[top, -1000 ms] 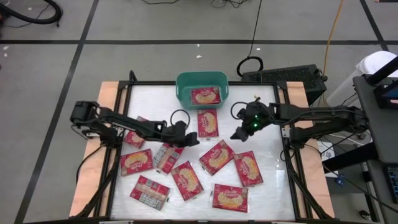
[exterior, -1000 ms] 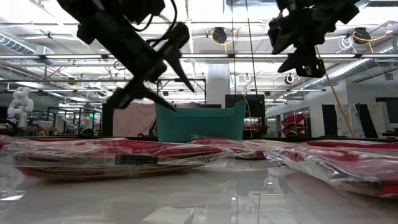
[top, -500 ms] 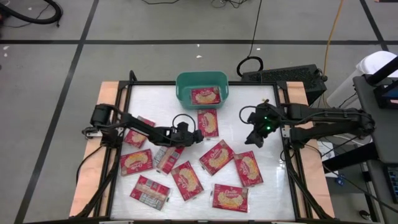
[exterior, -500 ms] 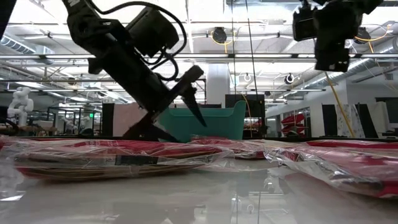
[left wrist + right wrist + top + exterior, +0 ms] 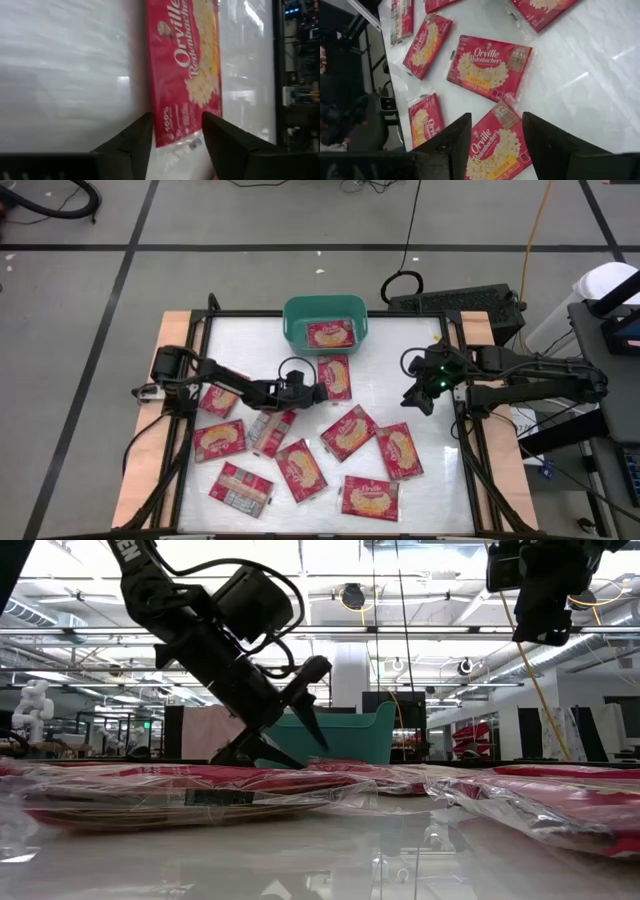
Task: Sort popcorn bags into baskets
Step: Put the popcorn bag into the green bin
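Several red popcorn bags lie flat on the white table. One more bag (image 5: 331,333) lies inside the teal basket (image 5: 296,320) at the far edge. My left gripper (image 5: 316,392) is open and low over the table. Its fingers stand on either side of one end of the bag (image 5: 335,377) just in front of the basket; the left wrist view shows that bag (image 5: 185,75) between them. My right gripper (image 5: 416,401) is open and holds nothing. It hangs high near the table's right side, above the bags (image 5: 490,67) in its wrist view. My left gripper (image 5: 177,120) comes slanting down from the table's left, its open fingers astride the end of the bag (image 5: 172,135) nearest it. The bag lies flat on the table. I cannot tell whether either finger touches it.
More bags lie in the near half of the table (image 5: 348,431), (image 5: 398,450), (image 5: 300,470), (image 5: 219,440). Two show grey-white backs (image 5: 240,489), (image 5: 268,428). Bare table stretches between the basket and my right gripper. A black frame rail (image 5: 462,420) edges the table.
My left gripper has moved down and toward the table's far edge, coming to the bag in front of the basket; its fingers stay open. My right gripper has drawn back toward the table's right edge and risen a little. No bag has moved.
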Tool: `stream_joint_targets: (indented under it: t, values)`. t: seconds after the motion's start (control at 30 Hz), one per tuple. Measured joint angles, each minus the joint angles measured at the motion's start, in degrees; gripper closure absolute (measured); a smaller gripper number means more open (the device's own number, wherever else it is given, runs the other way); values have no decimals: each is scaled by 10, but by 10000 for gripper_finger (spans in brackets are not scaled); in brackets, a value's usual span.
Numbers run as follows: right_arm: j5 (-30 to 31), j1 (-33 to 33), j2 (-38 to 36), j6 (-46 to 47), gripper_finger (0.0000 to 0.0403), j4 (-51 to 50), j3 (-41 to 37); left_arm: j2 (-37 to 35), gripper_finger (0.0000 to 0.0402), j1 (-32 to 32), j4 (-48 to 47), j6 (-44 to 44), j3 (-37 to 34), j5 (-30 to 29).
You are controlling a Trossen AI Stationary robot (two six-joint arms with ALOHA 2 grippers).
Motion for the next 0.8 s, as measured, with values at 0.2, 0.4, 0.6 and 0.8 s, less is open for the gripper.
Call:
stream_joint_targets:
  t: [0.2,0.4,0.6,0.8]
  values:
    - [0,0,0,0,234,-2,0,0,273,14,0,27,-1,34]
    - [12,0,0,0,234,0,0,1,266,14,-19,35,0,64]
    - [29,0,1,4,234,13,0,8,285,15,-21,76,0,54]
    - [48,0,4,31,234,29,0,10,390,15,1,123,-2,44]
